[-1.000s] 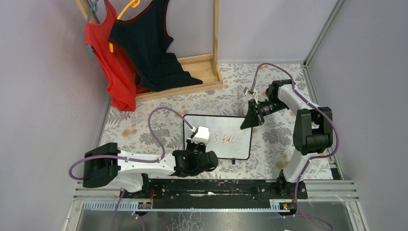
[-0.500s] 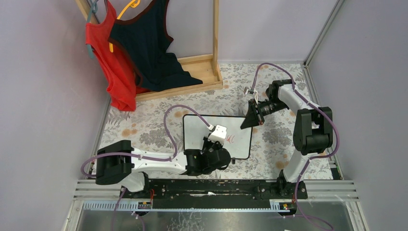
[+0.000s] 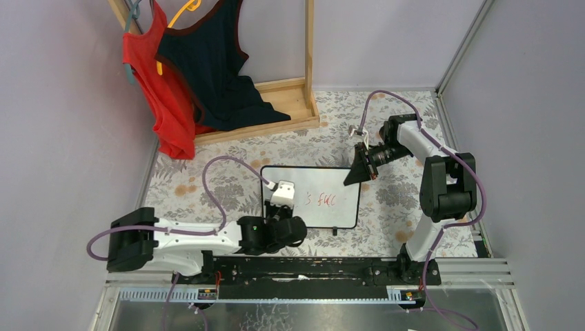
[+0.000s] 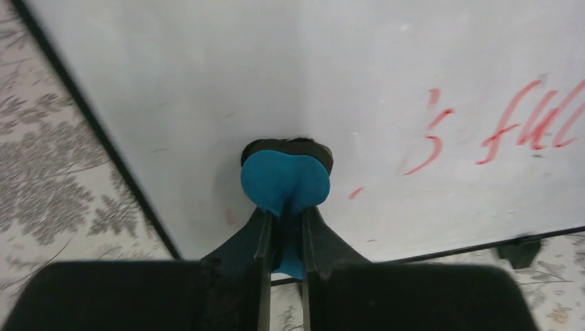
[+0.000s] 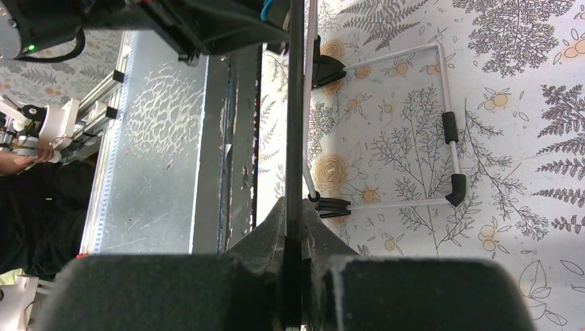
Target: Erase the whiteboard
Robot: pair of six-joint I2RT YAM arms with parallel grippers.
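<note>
The whiteboard point(image 3: 314, 181) lies tilted on the floral tablecloth, with red writing point(image 3: 323, 201) on its right half. My left gripper point(image 4: 284, 215) is shut on a blue-black eraser point(image 4: 284, 178). The eraser presses on the board's point(image 4: 276, 69) left part, left of the red strokes point(image 4: 524, 124). In the top view the left gripper point(image 3: 279, 210) is mostly hidden under its white wrist camera. My right gripper point(image 3: 353, 176) is shut on the board's upper right edge, which shows edge-on as a dark line point(image 5: 295, 103) between the right gripper's point(image 5: 295, 214) closed jaws.
A wooden rack point(image 3: 307, 76) stands at the back left with a red top point(image 3: 162, 103) and a dark top point(image 3: 214, 76) hanging on it. The board's white wire stand point(image 5: 448, 124) rests on the cloth behind it. A metal rail point(image 3: 310, 269) runs along the near edge.
The left arm swept the eraser right toward the writing, then came back to the left part. The red writing still shows. The right gripper has stayed put.
</note>
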